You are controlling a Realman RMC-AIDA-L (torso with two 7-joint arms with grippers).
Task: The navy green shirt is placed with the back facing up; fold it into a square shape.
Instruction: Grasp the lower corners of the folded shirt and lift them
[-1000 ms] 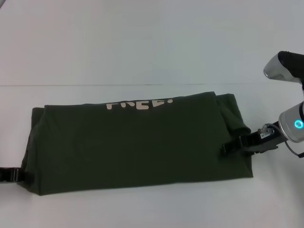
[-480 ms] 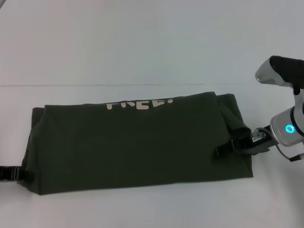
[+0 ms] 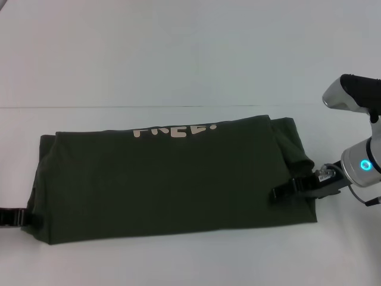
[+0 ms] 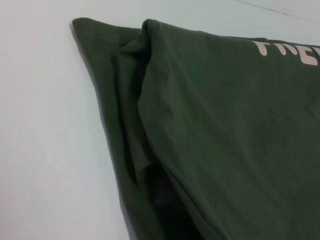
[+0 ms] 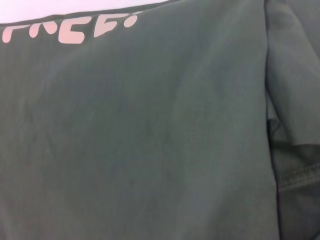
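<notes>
The navy green shirt (image 3: pixel 172 185) lies folded into a long wide band on the white table, with part of its cream lettering (image 3: pixel 172 130) showing along the far edge. My left gripper (image 3: pixel 28 218) is at the shirt's left end, near the front corner, touching the cloth. My right gripper (image 3: pixel 278 192) reaches in over the shirt's right end, just below a folded sleeve flap (image 3: pixel 294 149). The left wrist view shows the layered left end of the shirt (image 4: pixel 150 125). The right wrist view is filled by the shirt's top layer (image 5: pixel 140 130).
The white table (image 3: pixel 178 59) extends beyond the shirt on the far side, with a narrow strip at the front. A faint seam (image 3: pixel 119 106) runs across the table behind the shirt. The right arm's silver body (image 3: pixel 363 164) stands off the shirt's right end.
My right gripper has slid left, farther in over the shirt's right end, and the arm behind it has shifted slightly. The left gripper and the shirt have stayed in place.
</notes>
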